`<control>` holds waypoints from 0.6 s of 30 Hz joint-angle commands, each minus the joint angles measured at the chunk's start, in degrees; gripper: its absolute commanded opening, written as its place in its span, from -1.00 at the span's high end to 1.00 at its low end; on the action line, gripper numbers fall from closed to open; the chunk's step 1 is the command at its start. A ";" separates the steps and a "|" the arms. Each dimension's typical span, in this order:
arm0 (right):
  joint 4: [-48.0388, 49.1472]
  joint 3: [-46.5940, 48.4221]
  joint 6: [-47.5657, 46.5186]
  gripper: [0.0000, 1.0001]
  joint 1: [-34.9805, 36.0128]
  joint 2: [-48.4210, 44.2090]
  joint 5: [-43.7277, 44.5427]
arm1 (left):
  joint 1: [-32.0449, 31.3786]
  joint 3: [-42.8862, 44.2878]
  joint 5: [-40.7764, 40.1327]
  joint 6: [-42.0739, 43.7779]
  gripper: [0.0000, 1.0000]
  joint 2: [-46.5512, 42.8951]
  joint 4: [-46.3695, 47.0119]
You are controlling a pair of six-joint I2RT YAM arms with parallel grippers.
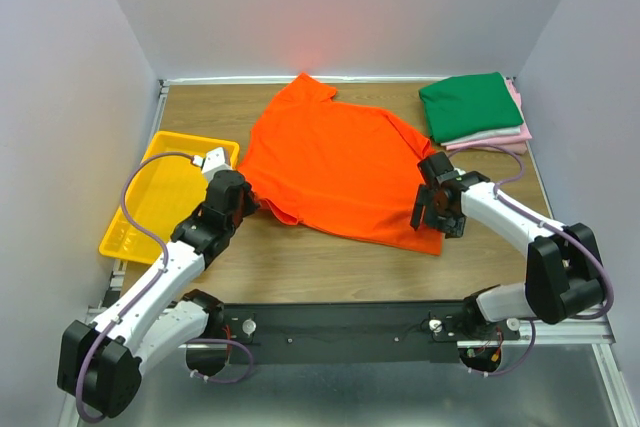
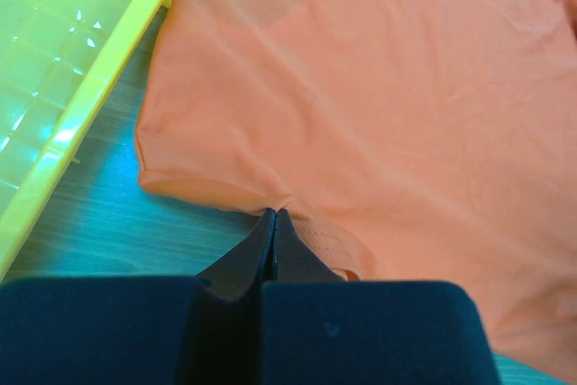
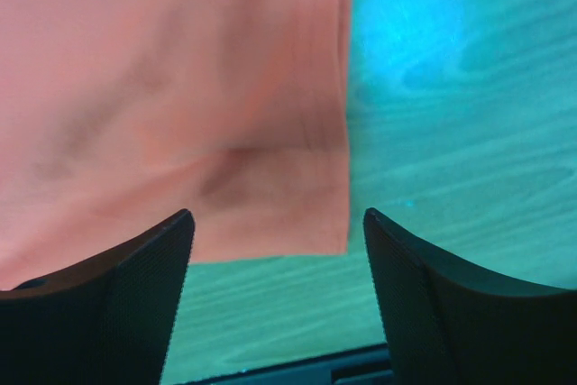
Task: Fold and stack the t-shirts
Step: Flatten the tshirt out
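The two arm bases and their mounting rail (image 1: 340,327) sit closest to the overhead camera, along the bottom of its frame. Beyond them lies the wooden table (image 1: 330,272).

Spread flat across the middle of it is the orange t-shirt (image 1: 335,162). One sleeve points to the upper centre, and the hem runs toward the lower right.

The yellow tray (image 1: 160,202) lies at the left of the frame, just beside the shirt. In the upper right corner, apart from the orange cloth, is a folded stack with the green t-shirt (image 1: 470,105) on top. The pink t-shirt (image 1: 520,133) shows along the stack's right and lower edges.

The left gripper (image 1: 243,202) is at the shirt's lower left edge. In the left wrist view its fingers (image 2: 257,250) are clenched together. Their tips meet right on the cloth's border, which puckers there as if pinched.

The right gripper (image 1: 437,209) hangs over the shirt's lower right corner. In the right wrist view its fingers (image 3: 135,286) stand wide apart and released. The corner of the cloth lies between them, closer to the right one, with nothing grasped.
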 commanded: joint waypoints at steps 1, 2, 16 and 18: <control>-5.95 -0.37 3.24 -0.62 0.19 -1.32 -1.72 | 0.38 -0.30 2.04 1.31 1.00 -1.59 2.13; -6.04 -1.07 3.67 -0.59 0.19 -1.41 -2.68 | 0.38 -0.47 2.21 1.39 1.00 -1.94 2.48; -4.65 -5.03 9.48 -0.18 0.19 -3.08 0.03 | 0.30 -0.82 4.50 2.27 1.00 -2.55 3.80; -3.15 -5.73 9.91 -0.15 0.19 -2.38 0.38 | 0.30 -0.74 4.50 2.27 1.00 -2.47 3.80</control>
